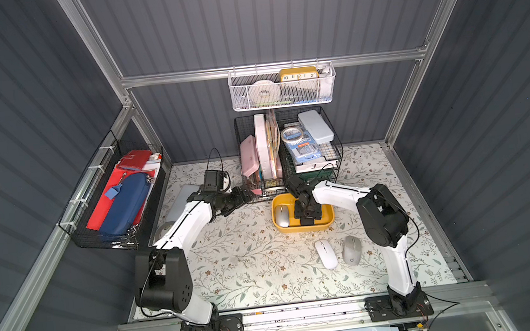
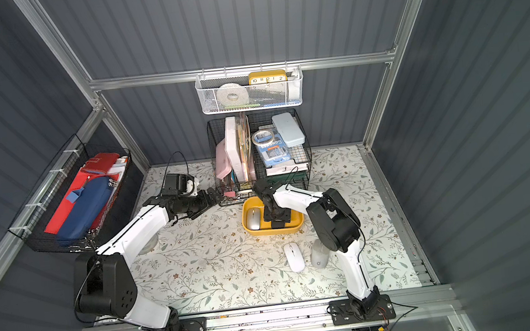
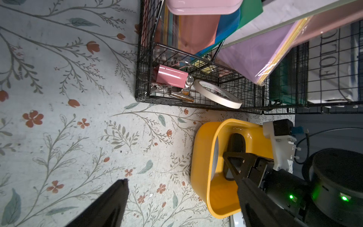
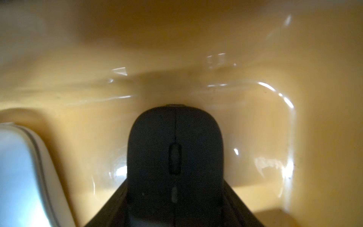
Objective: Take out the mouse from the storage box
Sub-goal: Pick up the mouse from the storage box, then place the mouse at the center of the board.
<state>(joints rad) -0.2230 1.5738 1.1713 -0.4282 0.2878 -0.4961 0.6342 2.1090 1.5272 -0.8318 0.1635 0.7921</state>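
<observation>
Black mouse (image 4: 174, 157) sits in the box (image 1: 325, 225), clamped by the right tool (image 4: 174, 214). A silver mouse (image 1: 282, 215) lies beside it; two mice (image 1: 326, 254) already lie outside the box. Left tool (image 3: 176, 188) hangs open.

Tabletop (image 1: 249, 257), covered in pale floral-print cloth. Resting directly on it: mustard-yellow storage box (image 1: 304, 227), centre; white mouse (image 1: 326, 254) and grey mouse (image 1: 351, 250) side by side nearer the arm bases; black wire baskets (image 1: 288, 150) against the back wall, just behind the box.

The black wire basket (image 1: 258, 160) crowds the storage box's (image 1: 327, 221) far side; its near side lies open.
</observation>
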